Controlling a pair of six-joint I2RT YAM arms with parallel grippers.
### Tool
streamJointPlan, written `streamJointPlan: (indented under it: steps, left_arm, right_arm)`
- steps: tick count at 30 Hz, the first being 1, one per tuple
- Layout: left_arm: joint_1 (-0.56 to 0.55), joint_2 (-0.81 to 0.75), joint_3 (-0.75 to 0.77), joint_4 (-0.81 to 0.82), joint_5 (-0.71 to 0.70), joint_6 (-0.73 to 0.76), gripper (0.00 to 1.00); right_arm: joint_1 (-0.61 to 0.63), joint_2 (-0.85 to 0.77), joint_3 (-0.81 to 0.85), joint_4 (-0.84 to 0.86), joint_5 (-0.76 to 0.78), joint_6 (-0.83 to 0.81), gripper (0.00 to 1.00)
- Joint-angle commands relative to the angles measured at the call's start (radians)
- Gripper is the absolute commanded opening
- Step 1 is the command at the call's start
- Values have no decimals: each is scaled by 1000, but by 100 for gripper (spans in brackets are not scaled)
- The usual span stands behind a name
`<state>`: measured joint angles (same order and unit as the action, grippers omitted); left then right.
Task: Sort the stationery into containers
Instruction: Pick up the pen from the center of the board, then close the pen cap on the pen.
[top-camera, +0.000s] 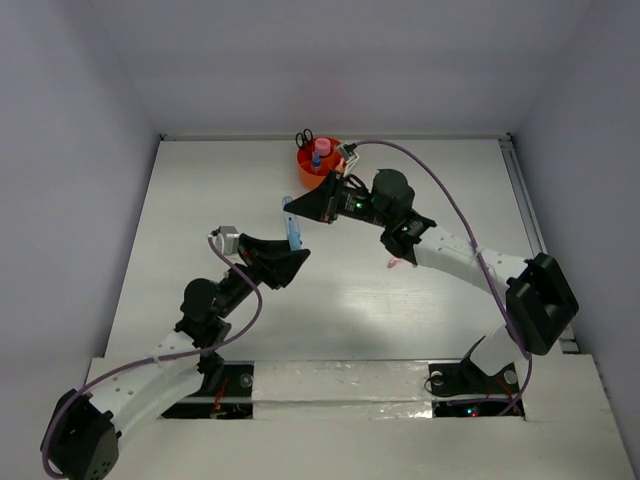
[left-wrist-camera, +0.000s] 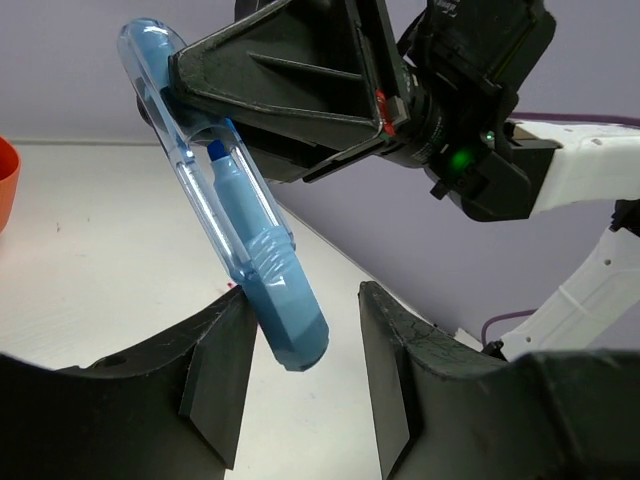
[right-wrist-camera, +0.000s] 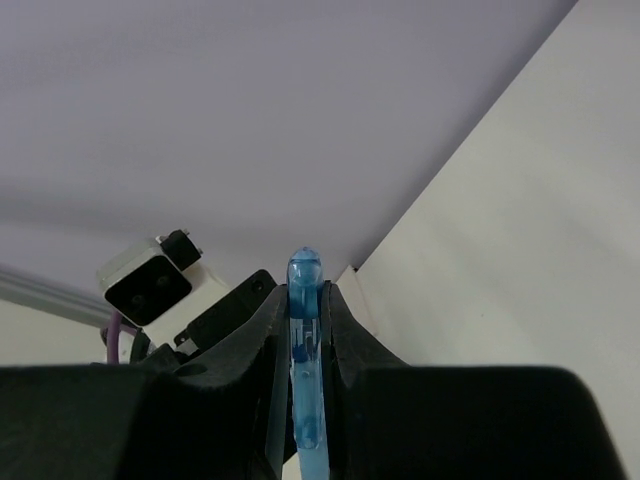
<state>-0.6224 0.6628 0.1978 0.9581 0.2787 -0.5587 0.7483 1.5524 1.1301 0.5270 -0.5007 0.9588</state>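
Two arms meet above the middle of the white counter (top-camera: 450, 180), with a blue pen (left-wrist-camera: 240, 230) between them. The right pincer (right-wrist-camera: 305, 310) is closed on the pen, clamping it at its clear, rounded cap end. In the right wrist view the cap pokes up between the two black fingers (right-wrist-camera: 265, 340), which press on it from both sides. The pen hangs off the counter, slanting, its thicker blue end lowest.

The left pincer (left-wrist-camera: 300, 390) is partly open and holds nothing. In the left wrist view the pen's lower end sits in the gap just above its fingers, nearer the left-hand one (left-wrist-camera: 215, 385). Whether the pen touches that finger cannot be told; the other finger is clearly apart from it.

At the far edge of the counter, behind the right arm's wrist, stands the orange tub (top-camera: 305, 165). Black-handled scissors (top-camera: 304, 136) stick up from its far side and a pink-capped glue bottle (top-camera: 322, 147) stands inside it. A small pink piece (top-camera: 392, 264) lies on the counter just beside the right forearm, well apart from the tub.
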Motion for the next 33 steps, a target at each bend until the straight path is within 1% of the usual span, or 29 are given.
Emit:
streamJointPlan:
  steps: [1, 6, 11, 17, 22, 24, 28, 30, 33]
  left_arm:
    - [-7, -41, 9, 38, 20, -1, 41]
    - [-7, -61, 6, 13, 10, -3, 39]
    - [-7, -77, -6, 8, -6, -13, 32]
    - [-7, -65, -15, 27, 10, -36, 30]
    - [-7, -55, -21, 50, 4, -60, 19]
    - [-7, -55, -20, 50, 4, -60, 16]
    - [-7, -54, -14, 41, -4, -61, 3]
    - [-7, -54, -14, 34, -15, -63, 0]
    - [-7, -57, -14, 31, -22, -64, 0]
  right_arm:
    - [-12, -5, 14, 99, -18, 1, 0]
    - [-12, -12, 5, 102, -21, -8, 0]
    - [-12, -11, 2, 116, -38, -9, 0]
    - [-12, -5, 2, 131, -56, -22, 0]
    - [-12, -12, -12, 134, -65, -35, 0]
    - [-12, -20, -13, 128, -64, -45, 0]
    - [-12, -28, -16, 119, -73, -68, 0]
    - [-12, -29, -18, 107, -79, -80, 0]
    - [-12, -32, -32, 129, -105, -83, 0]
